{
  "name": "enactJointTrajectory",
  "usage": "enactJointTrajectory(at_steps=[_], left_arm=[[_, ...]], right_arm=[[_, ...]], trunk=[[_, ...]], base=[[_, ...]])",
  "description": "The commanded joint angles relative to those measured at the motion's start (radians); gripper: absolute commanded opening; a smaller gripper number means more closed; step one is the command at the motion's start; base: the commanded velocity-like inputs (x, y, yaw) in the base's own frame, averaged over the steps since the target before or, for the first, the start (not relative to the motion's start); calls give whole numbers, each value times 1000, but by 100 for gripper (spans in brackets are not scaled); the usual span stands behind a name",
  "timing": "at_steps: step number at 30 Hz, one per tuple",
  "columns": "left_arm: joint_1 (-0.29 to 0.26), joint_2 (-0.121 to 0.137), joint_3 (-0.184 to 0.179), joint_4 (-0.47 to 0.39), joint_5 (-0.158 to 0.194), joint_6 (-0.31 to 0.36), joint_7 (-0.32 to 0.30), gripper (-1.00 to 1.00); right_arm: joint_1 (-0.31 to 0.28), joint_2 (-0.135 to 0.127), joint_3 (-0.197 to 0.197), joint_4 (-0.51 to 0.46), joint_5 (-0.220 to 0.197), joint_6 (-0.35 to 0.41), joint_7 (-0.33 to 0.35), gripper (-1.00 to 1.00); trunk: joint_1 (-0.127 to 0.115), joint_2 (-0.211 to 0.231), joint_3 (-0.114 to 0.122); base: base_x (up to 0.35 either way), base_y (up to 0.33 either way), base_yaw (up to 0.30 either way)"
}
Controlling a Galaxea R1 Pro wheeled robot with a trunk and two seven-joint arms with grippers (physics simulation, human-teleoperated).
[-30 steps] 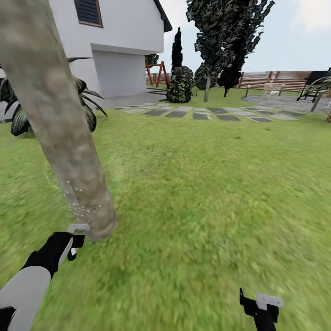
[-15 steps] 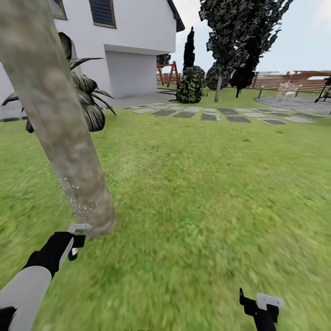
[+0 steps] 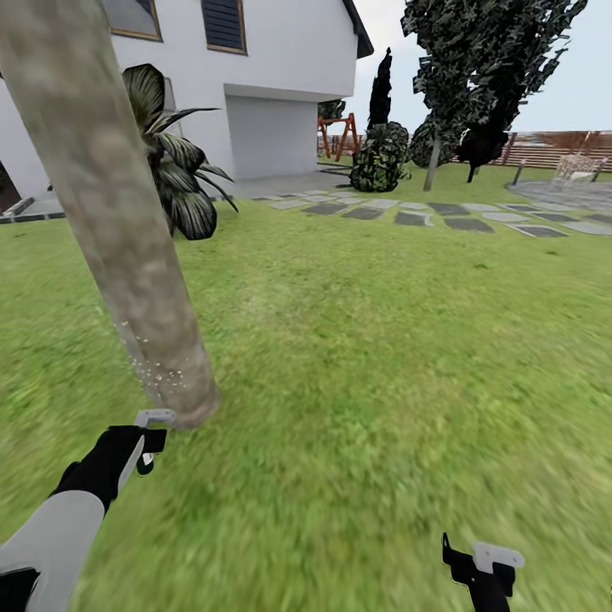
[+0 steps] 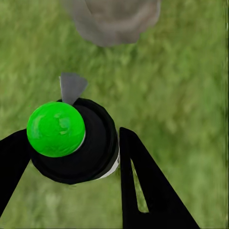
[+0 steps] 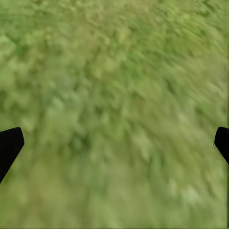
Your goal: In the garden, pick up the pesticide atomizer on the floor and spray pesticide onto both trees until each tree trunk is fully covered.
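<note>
**Atomizer held at the foot of the near trunk**

On the lawn [image 3: 382, 357] at the base of the near trunk [image 3: 119, 221], the left gripper [image 3: 146, 442] sits low and just beside the flared foot of the bark. Its two black fingers [image 4: 143, 186] are clamped on the atomizer [image 4: 78, 143], one on each side of the dark round body. In the left wrist view the bottle's top shows as a bright green ball, and a small grey nozzle tab points toward the trunk base [image 4: 112, 19], which stands close ahead but apart from the bottle. In the head view only a bit of black and white under the black wrist can be made out; the bottle itself is too small to tell.

Fine whitish specks of pesticide [image 3: 157, 370] dot the lower trunk, scattered over the bark just above the flare. The trunk leans up and out of the head view's top left.

The right gripper [image 3: 484, 565] hangs low over bare grass [image 5: 114, 114], well apart from the trunk. Its fingertips stand wide apart with nothing between them.

Behind the trunk a short palm [image 3: 183, 183] grows near the white house [image 3: 255, 93]. Stepping stones [image 3: 425, 217] cross the lawn toward a second tree [image 3: 476, 68] near the fence [image 3: 552, 144].
</note>
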Motion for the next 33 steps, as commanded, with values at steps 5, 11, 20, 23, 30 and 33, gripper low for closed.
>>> enactJointTrajectory(at_steps=[5, 11, 20, 23, 30, 33], left_arm=[[1, -15, 2, -81, 0, 0, 22, -100], [1, -17, 1, -89, 1, 0, 23, -100], [-13, -31, -3, -90, 0, 1, 30, -100], [-16, -39, -4, -101, 0, 1, 47, -100], [-76, -104, -7, -162, -3, 16, 113, -100], [-109, -106, -6, -166, -1, 90, 140, -100]], right_arm=[[0, -2, 0, 0, 0, 0, 0, 100], [0, 0, 0, 0, 0, 0, 0, 100], [0, 1, 0, 0, 0, 0, 0, 100], [0, 0, 0, 0, 0, 0, 0, 100], [0, -1, 0, 0, 0, 0, 0, 100], [0, -1, 0, 0, 0, 0, 0, 100]], trunk=[[0, 0, 0], [0, 0, 0], [0, 0, 0], [0, 0, 0], [0, 0, 0], [0, 0, 0]], base=[[53, -264, 1], [1, -274, 63], [0, -274, 273], [0, -137, 274], [0, -11, 51], [0, 0, 1]])
